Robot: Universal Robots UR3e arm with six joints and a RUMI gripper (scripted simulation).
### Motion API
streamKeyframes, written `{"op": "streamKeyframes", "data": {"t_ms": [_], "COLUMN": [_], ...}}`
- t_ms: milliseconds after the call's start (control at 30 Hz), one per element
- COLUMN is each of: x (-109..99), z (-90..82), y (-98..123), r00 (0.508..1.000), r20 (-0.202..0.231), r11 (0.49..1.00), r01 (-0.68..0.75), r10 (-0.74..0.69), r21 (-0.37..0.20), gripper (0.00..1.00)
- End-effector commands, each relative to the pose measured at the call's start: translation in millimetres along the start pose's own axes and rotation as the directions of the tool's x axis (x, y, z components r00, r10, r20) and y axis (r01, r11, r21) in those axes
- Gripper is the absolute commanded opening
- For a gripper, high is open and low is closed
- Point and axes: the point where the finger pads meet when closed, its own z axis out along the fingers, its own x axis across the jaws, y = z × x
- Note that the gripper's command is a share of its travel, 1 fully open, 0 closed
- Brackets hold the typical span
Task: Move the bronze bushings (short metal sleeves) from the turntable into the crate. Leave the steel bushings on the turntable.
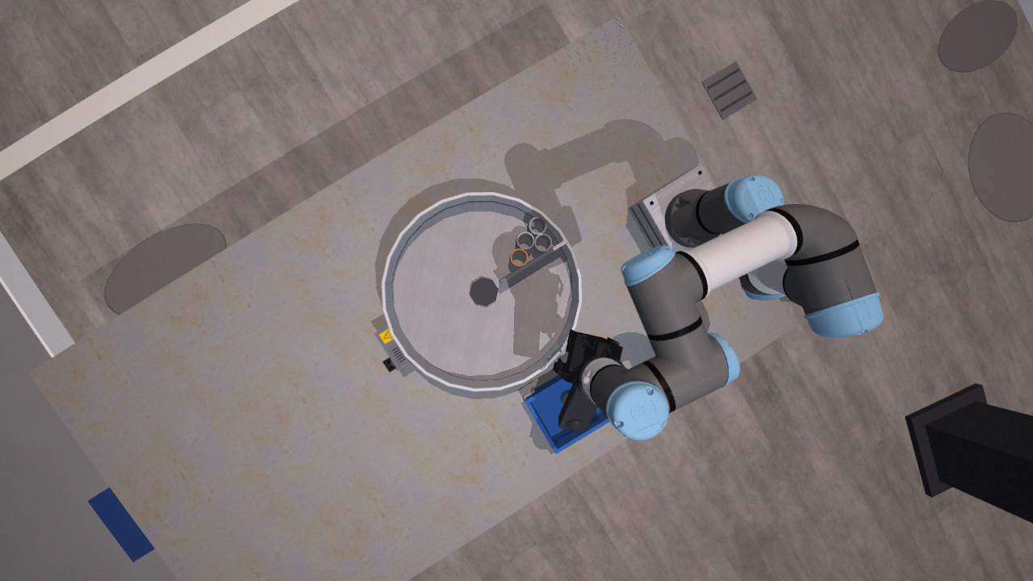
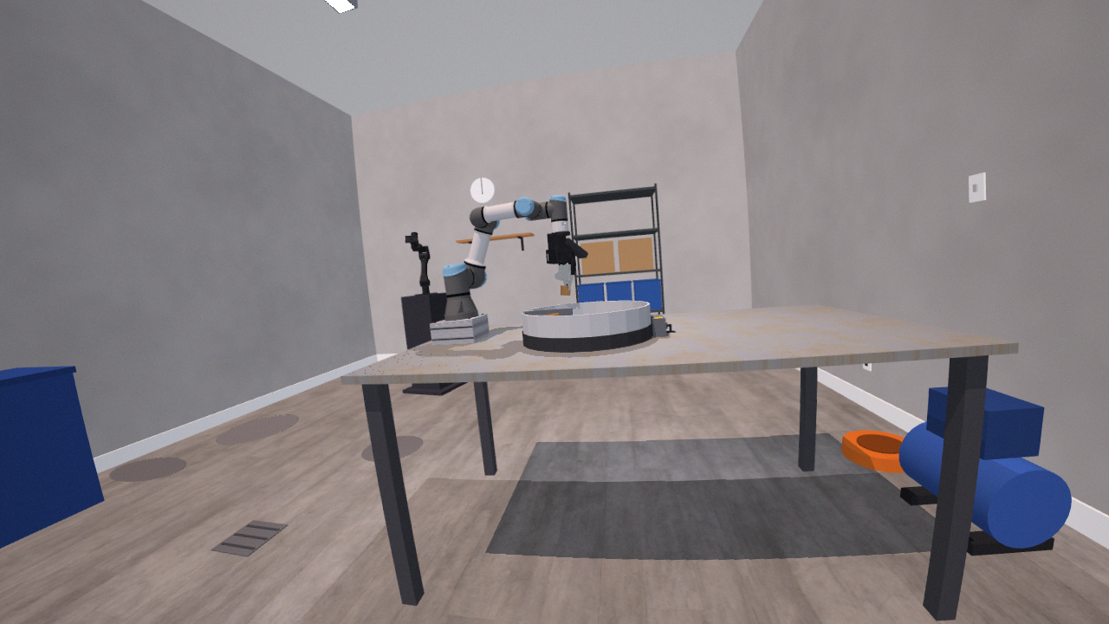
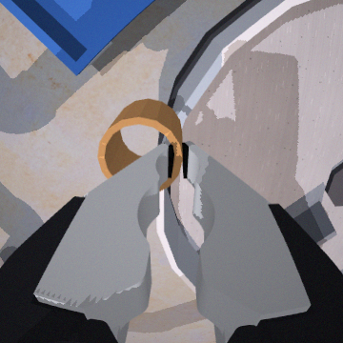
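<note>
Bronze bushings (image 3: 143, 133) — one gripped, one on turntable (image 1: 404, 238) — three steel (image 1: 533, 235).

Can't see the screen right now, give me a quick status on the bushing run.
Gripper shut on a bronze bushing, fingers pinching its wall. Passing the turntable rim, blue crate just ahead. One bronze bushing left on turntable. Nothing blocking.
</note>
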Motion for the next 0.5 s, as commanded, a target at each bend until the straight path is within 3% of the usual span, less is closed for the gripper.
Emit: {"op": "streamKeyframes", "data": {"t_ms": [0,467], "x": [-20.0,-59.8], "z": [-1.0,-0.8], "y": [-22.9,-64.1], "r00": [1.0,1.0], "r20": [-0.002,-0.002], "r11": [1.0,1.0], "r01": [-0.002,-0.002], "r10": [0.002,0.002], "r21": [-0.002,-0.002], "gripper": [0.0,0.0]}}
